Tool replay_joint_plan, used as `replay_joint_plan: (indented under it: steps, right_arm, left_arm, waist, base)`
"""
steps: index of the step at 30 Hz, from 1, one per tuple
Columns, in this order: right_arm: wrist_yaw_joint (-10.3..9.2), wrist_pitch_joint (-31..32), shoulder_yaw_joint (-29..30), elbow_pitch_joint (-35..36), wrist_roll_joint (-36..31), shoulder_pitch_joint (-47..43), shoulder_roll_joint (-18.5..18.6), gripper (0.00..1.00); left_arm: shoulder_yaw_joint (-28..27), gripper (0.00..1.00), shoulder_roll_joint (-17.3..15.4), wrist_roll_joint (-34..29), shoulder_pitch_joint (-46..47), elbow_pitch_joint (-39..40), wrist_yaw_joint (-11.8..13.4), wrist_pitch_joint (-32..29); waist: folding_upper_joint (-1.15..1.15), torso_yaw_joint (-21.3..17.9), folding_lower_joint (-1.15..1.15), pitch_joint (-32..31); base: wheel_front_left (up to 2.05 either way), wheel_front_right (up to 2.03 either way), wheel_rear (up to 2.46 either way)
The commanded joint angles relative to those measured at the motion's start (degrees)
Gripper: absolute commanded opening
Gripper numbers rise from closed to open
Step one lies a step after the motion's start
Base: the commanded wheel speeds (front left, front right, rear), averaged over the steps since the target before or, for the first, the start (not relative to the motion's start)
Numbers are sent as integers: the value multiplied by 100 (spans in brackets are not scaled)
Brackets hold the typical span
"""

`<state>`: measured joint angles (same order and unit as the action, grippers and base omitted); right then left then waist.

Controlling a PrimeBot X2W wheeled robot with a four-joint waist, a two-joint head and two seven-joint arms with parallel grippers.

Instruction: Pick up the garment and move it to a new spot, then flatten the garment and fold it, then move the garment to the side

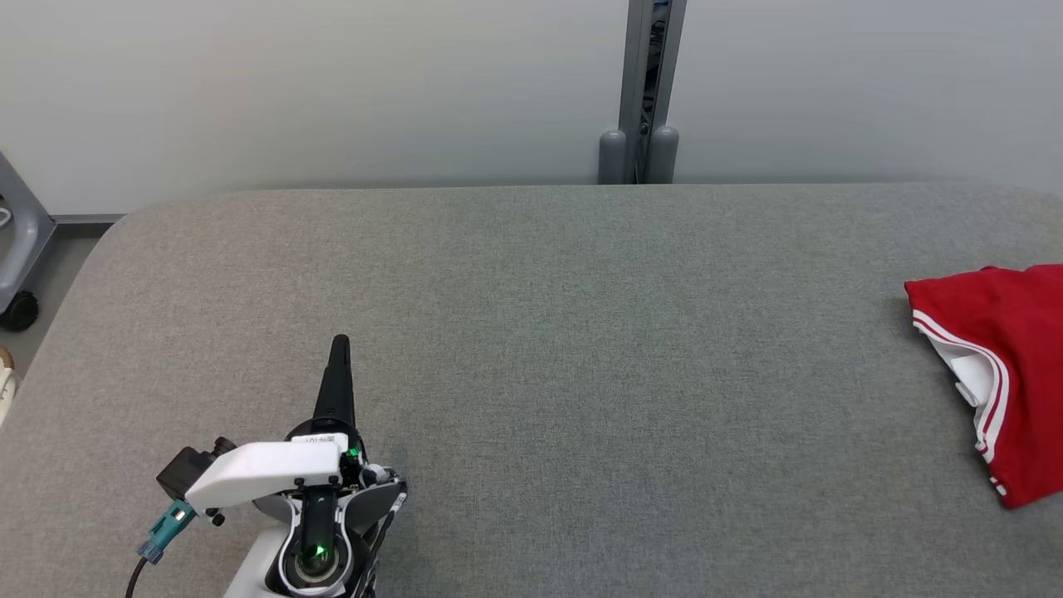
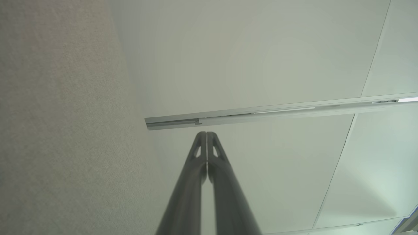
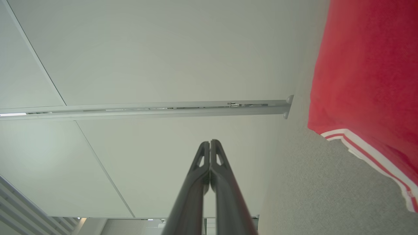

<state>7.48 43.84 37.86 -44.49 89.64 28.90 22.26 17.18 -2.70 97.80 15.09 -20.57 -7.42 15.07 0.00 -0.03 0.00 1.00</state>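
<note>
Red garment (image 1: 1015, 357) far right on grey table (image 1: 531, 332) (left tool (image 1: 340, 345), right tool (image 3: 210, 142) both clenched)

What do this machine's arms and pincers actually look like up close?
The left gripper has two long, slim, dark jaws with small triangular cut-outs near the tips. Its wrist is white and black, with a green light, a white label and a teal plug on a dark cable. The right gripper has matching jaws.

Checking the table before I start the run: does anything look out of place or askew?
Only the red garment: it lies rumpled at the far right of the grey table, its hem turned over so the white inside shows. Nothing looks spilled or damaged.
</note>
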Motion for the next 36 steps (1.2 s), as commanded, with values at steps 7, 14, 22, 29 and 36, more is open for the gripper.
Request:
replay_joint_plan:
  steps: [7, 14, 22, 29, 36]
  right_arm:
    - [2, 3, -10, -3, 16, 32, 38, 0]
    - [2, 2, -10, -3, 16, 32, 38, 0]
    - [2, 2, -12, -3, 17, 32, 38, 0]
    - [2, 2, -12, -3, 17, 32, 38, 0]
    - [2, 2, -11, -3, 17, 32, 38, 0]
  left_arm:
    - [-8, 0, -34, 18, 61, 3, -14, -13]
    - [-8, 0, -34, 18, 61, 3, -14, -13]
    - [-9, 0, -34, 18, 60, 3, -14, -13]
    - [-9, 0, -34, 18, 60, 3, -14, -13]
    - [-9, 0, -34, 18, 60, 3, -14, -13]
  waist:
    - [0, 0, 0, 0]
    - [0, 0, 0, 0]
    - [0, 0, 0, 0]
    - [0, 0, 0, 0]
    - [0, 0, 0, 0]
  base:
    - [0, 0, 0]
    - [0, 0, 0]
    - [0, 0, 0]
    - [0, 0, 0]
    - [0, 0, 0]
